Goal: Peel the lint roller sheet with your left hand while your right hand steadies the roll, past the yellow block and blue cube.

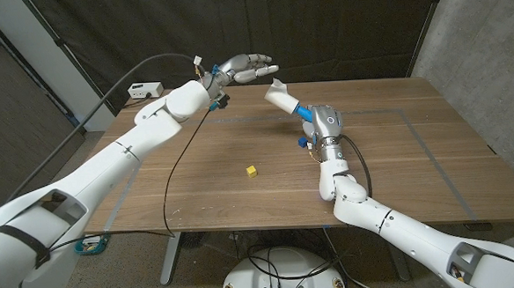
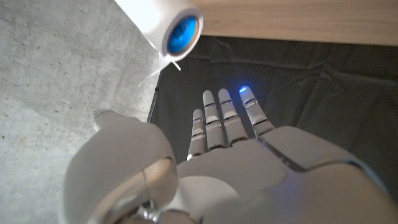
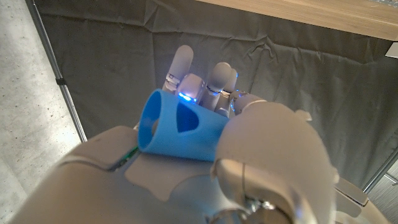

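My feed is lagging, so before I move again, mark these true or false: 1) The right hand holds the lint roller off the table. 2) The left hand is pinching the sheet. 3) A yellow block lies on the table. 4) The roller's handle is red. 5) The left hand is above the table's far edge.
1) True: the right hand grips the roller by its handle, with the roll raised clear of the table.
2) False: the left hand is open, fingers straight, and apart from the roll.
3) True: the block sits near the table's middle.
4) False: the handle is blue.
5) True: it hovers at the far edge, left of the roll.
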`<state>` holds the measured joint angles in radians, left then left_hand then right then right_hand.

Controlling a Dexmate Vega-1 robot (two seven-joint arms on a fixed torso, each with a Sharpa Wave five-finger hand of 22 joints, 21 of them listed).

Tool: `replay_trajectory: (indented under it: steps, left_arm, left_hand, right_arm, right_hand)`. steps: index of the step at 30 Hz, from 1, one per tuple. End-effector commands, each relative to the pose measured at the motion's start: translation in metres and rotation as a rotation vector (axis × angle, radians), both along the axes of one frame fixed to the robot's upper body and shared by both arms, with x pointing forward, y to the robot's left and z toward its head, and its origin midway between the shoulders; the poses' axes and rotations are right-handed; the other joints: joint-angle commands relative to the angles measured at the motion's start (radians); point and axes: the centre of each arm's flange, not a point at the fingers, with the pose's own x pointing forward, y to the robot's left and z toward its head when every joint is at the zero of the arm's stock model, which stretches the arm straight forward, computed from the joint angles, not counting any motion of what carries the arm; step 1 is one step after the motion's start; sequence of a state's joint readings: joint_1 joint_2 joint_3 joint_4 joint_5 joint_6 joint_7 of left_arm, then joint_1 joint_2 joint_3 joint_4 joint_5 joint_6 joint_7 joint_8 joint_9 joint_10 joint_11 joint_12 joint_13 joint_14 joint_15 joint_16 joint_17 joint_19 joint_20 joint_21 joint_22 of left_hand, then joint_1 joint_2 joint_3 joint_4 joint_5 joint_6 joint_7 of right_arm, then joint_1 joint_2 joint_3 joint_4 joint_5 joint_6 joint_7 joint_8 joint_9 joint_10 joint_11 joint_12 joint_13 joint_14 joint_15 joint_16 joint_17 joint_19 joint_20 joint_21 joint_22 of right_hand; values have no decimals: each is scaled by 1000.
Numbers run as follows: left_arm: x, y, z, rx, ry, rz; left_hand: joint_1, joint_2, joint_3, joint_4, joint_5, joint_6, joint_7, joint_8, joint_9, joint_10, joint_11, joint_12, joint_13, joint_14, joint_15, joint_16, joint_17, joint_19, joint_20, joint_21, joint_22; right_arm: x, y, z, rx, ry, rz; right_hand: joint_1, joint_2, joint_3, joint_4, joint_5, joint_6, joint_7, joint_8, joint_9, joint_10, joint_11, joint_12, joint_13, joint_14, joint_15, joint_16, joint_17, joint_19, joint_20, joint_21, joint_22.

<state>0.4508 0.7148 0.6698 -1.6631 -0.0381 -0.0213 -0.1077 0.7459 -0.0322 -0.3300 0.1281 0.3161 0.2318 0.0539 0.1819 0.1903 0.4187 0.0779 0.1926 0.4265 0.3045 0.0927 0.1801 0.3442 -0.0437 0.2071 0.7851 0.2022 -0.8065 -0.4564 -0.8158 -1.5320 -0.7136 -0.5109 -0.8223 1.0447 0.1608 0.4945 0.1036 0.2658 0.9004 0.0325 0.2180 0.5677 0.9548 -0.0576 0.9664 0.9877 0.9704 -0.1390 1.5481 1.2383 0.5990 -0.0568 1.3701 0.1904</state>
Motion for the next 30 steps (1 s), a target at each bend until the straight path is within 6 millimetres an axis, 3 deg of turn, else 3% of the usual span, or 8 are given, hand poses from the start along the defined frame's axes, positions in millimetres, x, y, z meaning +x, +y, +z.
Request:
replay_trajectory:
  steps: [1,7,9,11,16,21,25,30]
  left_arm:
    - [14,-9,-6,199,168,-9]
    - [17,-12,-7,172,130,-44]
    - [18,-14,-6,161,119,-54]
    - [17,-15,-6,136,87,-55]
    - [17,-14,-7,49,4,-78]
    - [13,-11,-8,0,-65,-63]
    - [6,-9,-9,-12,-144,31]
    - [-6,-13,-11,-7,-292,162]
  left_hand:
    - [30,-20,2,-20,30,27,-10,21,3,-16,-12,3,-18,-38,-5,0,-27,-4,3,-19,-11]
    - [165,27,46,-70,82,140,-71,48,5,53,-125,35,-66,-13,-39,25,-98,44,-10,-42,-17]
    - [208,46,59,-85,84,230,-109,69,5,83,-137,42,-85,2,-55,29,-123,61,-19,-49,-16]
    - [240,70,71,-93,77,330,-121,90,5,142,-141,57,-104,37,-77,39,-141,74,-24,-57,-16]
    - [342,169,134,-125,28,592,-148,124,-4,311,-205,91,-153,155,-156,71,-154,167,-51,-47,-11]
    - [437,228,214,-152,6,740,-143,124,-9,455,-225,119,-180,286,-221,105,-150,261,-74,-10,-4]
    - [510,220,300,-145,25,749,-136,71,-11,629,-242,152,-201,445,-281,132,-155,341,-128,48,7]
    - [543,194,302,-129,85,803,-113,41,-9,689,-250,154,-199,638,-311,150,-151,451,-220,122,10]
  right_arm:
    - [1,4,-2,-28,-41,-26]
    - [3,6,-4,-52,-54,-38]
    - [4,7,-4,-50,-57,-36]
    - [5,6,-4,-51,-57,-39]
    - [7,6,-3,-50,-54,-40]
    - [9,4,-3,-41,-48,-44]
    - [10,3,-3,-32,-49,-36]
    - [12,3,-2,-28,-48,-32]
  right_hand:
    - [-7,3,7,0,-5,5,0,-1,4,3,2,6,2,4,-74,7,4,-3,-133,10,-1]
    - [-9,2,10,0,-6,6,-1,-1,6,2,2,8,5,5,-74,7,4,-3,-134,13,-2]
    - [-10,2,10,0,-6,6,-1,-1,5,3,2,7,2,4,-74,7,4,-4,-133,14,-2]
    - [-11,2,12,0,-6,5,-2,-2,4,4,2,6,-1,4,-74,7,4,-3,-134,16,-2]
    - [-13,1,15,0,-6,8,0,-1,4,2,2,9,3,4,-74,6,4,-5,-134,17,-3]
    - [-15,1,17,0,-7,7,-1,-2,4,1,1,10,4,4,-74,6,4,-6,-135,19,-3]
    - [-15,1,18,0,-7,6,-3,-2,5,3,2,7,-3,4,-74,6,4,-7,-134,19,-3]
    - [-16,1,19,0,-7,7,-1,-2,5,1,2,10,3,4,-74,7,4,-8,-134,20,-3]
